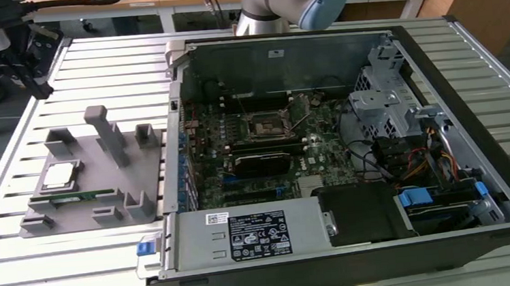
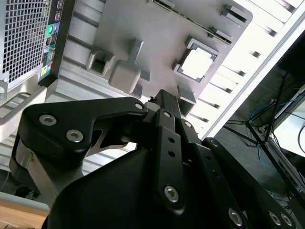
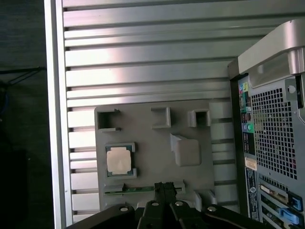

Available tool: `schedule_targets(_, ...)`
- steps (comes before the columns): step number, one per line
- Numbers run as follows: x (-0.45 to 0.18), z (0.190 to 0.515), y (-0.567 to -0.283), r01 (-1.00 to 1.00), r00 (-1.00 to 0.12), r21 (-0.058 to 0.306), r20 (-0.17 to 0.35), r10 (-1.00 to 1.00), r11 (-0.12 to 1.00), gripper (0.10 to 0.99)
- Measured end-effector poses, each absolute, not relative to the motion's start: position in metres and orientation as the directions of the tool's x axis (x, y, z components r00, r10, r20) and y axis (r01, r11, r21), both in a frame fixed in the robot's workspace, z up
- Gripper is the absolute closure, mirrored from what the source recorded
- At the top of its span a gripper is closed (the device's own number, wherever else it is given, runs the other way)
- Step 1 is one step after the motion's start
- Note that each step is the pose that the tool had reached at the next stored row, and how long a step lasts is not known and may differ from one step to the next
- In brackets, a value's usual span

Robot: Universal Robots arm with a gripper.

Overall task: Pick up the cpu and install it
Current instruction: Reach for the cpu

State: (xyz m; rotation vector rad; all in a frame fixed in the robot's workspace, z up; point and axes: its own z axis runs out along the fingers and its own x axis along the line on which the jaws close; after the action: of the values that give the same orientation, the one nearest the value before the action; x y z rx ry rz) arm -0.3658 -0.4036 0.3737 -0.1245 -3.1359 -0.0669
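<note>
Silvery-white square cpu, darker rim, flat in grey tray recess; end effector, tips together, empty.

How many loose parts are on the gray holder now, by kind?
cpu: 1
memory stick: 1
Total: 2, both on the holder.

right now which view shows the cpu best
First wrist view: it looks straight down on the cpu seated in its gray holder. The second wrist view shows the cpu at a slant; the exterior view from farther off.
</note>
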Motion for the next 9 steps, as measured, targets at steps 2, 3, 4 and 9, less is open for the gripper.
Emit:
schedule_targets(2, -0.371, 0.372, -0.404, 0.079, -0.997, 0.042, 0.006, 0.079, 0.996, 0.976)
schedule_targets(3, -0.374, 0.372, -0.404, 0.079, -0.997, 0.042, 0.006, 0.079, 0.996, 0.976)
schedule_targets(4, -0.377, 0.371, -0.404, 0.079, -0.997, 0.042, 0.006, 0.079, 0.996, 0.976)
schedule_targets(9, -0.397, 0.365, -0.404, 0.079, -0.997, 0.042, 0.006, 0.079, 0.996, 0.976)
